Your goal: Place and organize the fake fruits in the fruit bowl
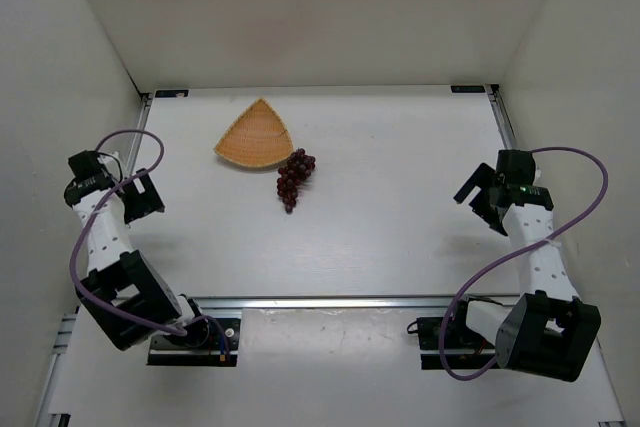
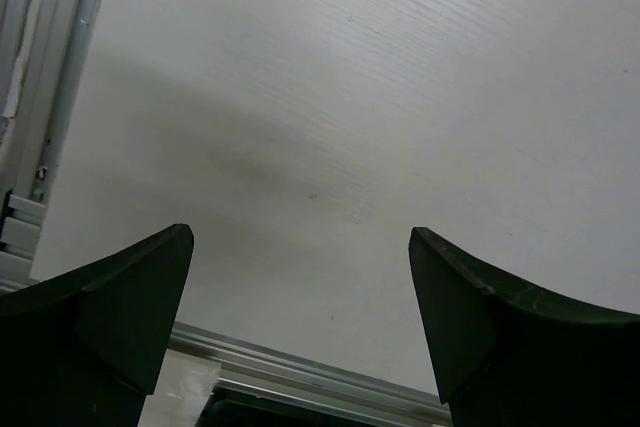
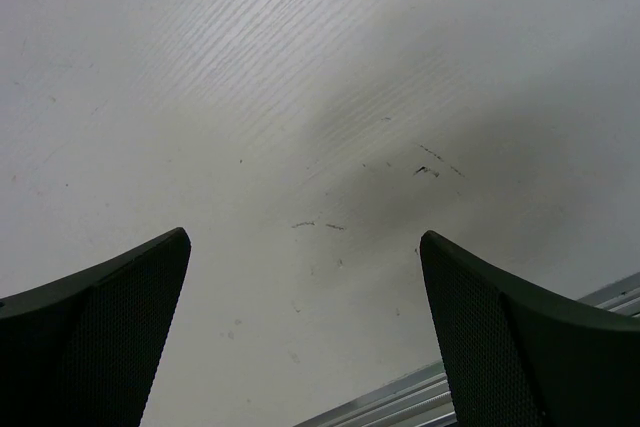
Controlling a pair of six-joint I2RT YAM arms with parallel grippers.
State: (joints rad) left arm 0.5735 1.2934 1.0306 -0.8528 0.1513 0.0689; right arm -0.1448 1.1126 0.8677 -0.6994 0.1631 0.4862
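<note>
White table (image 1: pixel 400 237), one robot arm at each side.
Left gripper (image 2: pixel 301 237) and right gripper (image 3: pixel 304 237) have jaws apart; grapes (image 1: pixel 295 177) lie between them, nearer the left, just beside the fruit bowl (image 1: pixel 256 136).

The left gripper (image 2: pixel 300 237) hung over the white table (image 2: pixel 400 97), its dark fingers (image 2: pixel 130 297) spread wide (an aluminium rail (image 2: pixel 300 372) crossed below them).
</note>
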